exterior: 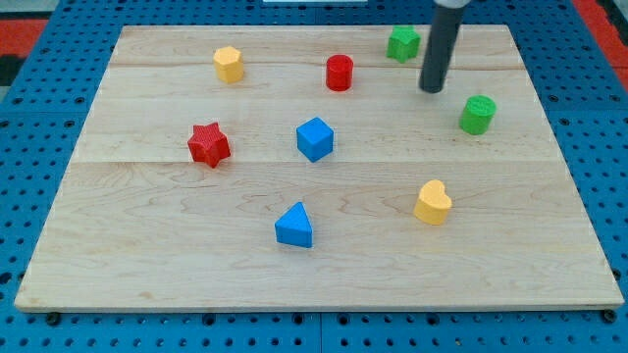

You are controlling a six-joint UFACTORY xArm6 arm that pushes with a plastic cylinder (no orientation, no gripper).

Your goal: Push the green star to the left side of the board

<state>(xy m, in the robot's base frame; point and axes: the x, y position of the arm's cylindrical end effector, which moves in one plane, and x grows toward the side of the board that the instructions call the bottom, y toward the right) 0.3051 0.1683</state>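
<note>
The green star (pixel 402 43) sits near the view's top, right of centre, on the wooden board (pixel 147 226). My tip (pixel 433 89) stands just below and to the right of the star, a small gap apart from it. A green cylinder (pixel 478 115) lies to the right of my tip and slightly lower.
A red cylinder (pixel 340 73) and a yellow hexagon block (pixel 229 64) lie left of the star along the top. A red star (pixel 208 145), a blue cube (pixel 315 138), a blue triangle (pixel 294 226) and a yellow heart (pixel 433 203) lie lower.
</note>
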